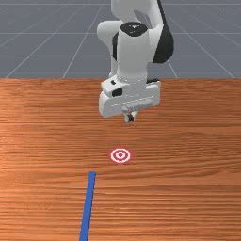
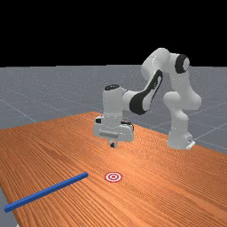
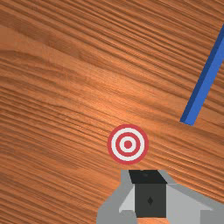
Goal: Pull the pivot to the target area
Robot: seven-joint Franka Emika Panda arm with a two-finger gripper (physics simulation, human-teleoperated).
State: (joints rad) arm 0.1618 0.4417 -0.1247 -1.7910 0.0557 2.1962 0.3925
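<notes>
The gripper (image 1: 130,118) is fully closed and holds nothing; if it drags the blue stick (image 1: 88,207) from one end only, this may swing and miss the target (image 1: 120,155).

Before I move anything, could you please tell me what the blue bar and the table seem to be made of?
The blue bar could be matt plastic or painted wood: its colour is even, with no grain. The table looks like wood with a slight sheen: dark streaks of grain and a pale glow show on it.
</notes>
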